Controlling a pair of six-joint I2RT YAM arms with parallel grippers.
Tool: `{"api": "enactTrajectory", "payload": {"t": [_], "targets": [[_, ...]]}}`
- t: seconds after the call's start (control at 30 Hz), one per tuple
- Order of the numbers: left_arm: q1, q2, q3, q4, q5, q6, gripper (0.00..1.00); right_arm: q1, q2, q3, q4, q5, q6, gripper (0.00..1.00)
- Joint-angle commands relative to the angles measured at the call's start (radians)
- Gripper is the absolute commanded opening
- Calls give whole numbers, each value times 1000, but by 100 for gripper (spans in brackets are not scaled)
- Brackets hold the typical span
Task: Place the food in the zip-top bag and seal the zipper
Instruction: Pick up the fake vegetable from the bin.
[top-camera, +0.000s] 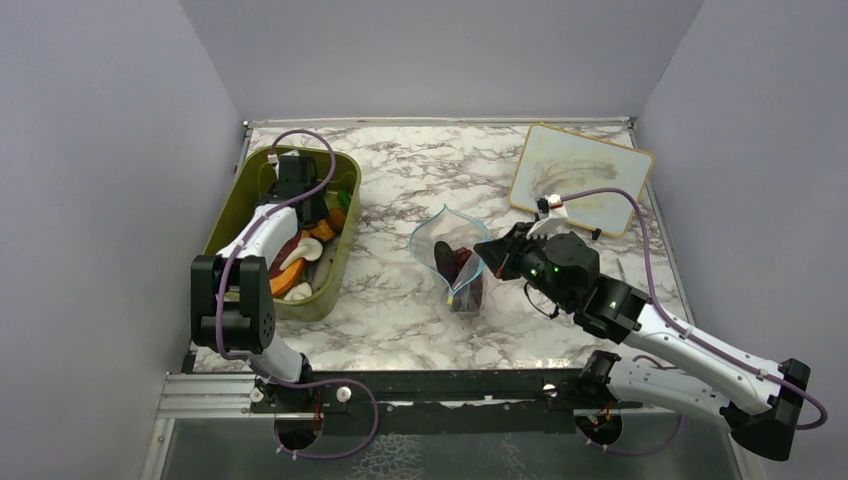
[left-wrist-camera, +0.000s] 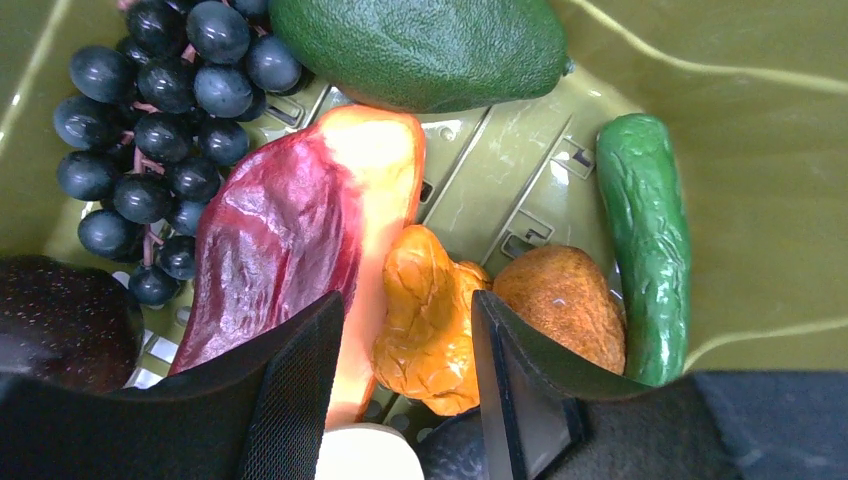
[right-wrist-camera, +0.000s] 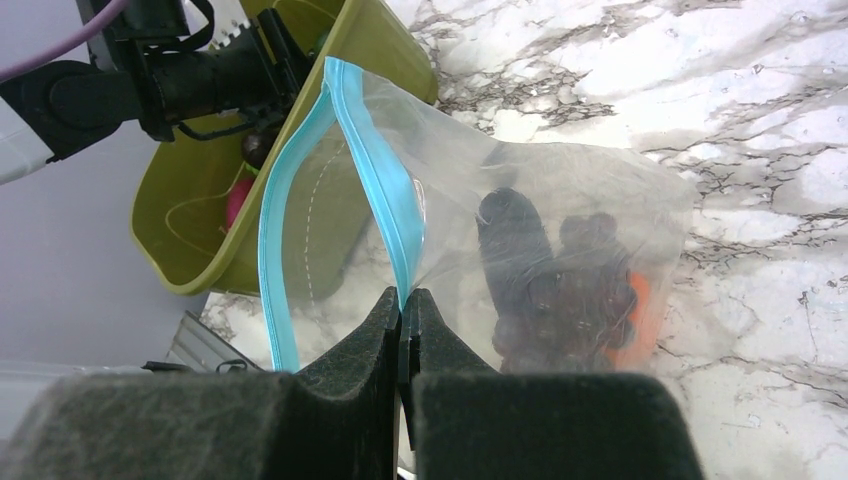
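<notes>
My right gripper pinches the zipper tight, holding the zip-top bag open on the table, dark pieces inside. My left gripper, parted and empty, straddles an orange piece in the tub; most food, and the sealing, are left.

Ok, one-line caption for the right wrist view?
Right fingers pinch the teal zipper of the zip-top bag, its mouth open, dark food pieces inside, olive-green tub behind.
</notes>
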Motion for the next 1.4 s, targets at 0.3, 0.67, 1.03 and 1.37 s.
{"api": "enactTrajectory", "payload": {"t": [0.3,0.67,1.03,1.37], "targets": [[21,47,5,24,88,3,51,1,-10,16,24,3,11,1],[23,57,5,21,94,11,35,2,-25,5,24,6,17,1],[23,-22,-12,19,83,-1,10,2,-25,-2,24,0,25,1],[23,-194,-50,22,52,-50,7,2,-21,-18,24,-10,36,1]]}}
